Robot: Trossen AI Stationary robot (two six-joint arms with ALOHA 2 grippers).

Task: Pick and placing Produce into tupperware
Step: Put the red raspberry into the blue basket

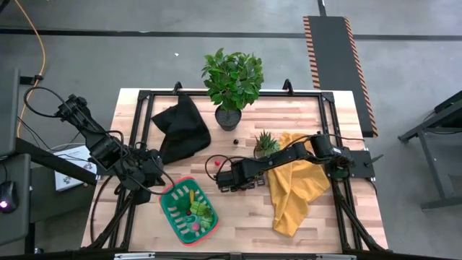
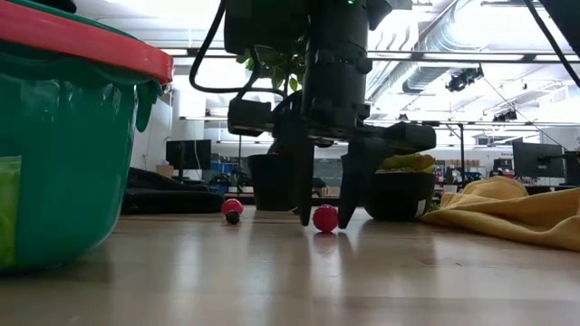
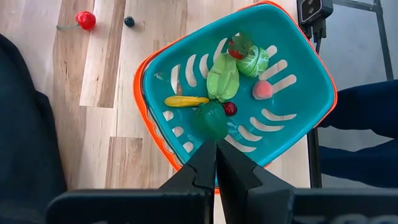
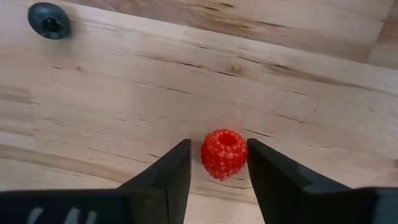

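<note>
The right gripper (image 4: 217, 163) stands low over the wooden surface (image 1: 339, 224), its two dark fingers (image 4: 168, 171) spread with a red raspberry (image 4: 222, 153) between them; small gaps show on both sides of the berry, which sits on the wood. In the low view the same fingers reach down to the surface on either side of that berry (image 2: 325, 217). Farther off on the wood lie a small dark blueberry (image 4: 50, 19) and a red cherry-like piece with a thin stem (image 3: 84, 20). Behind the right arm are a small spiky potted plant (image 1: 266, 142), a large leafy potted plant (image 1: 232, 79), a yellow cloth (image 1: 297, 189) under the arm and a black cloth (image 1: 180, 130). The left gripper (image 3: 216, 163) hangs at the rim of the tupperware (image 1: 170, 206), its fingers pressed together and holding nothing. The tupperware sits near the surface's front edge, toward the left arm, and holds a banana (image 3: 185, 101), a dark green vegetable (image 3: 210, 119), a pale green leafy piece (image 3: 222, 76), a pink fruit (image 3: 262, 89) and a small dark red piece (image 3: 231, 109).
</note>
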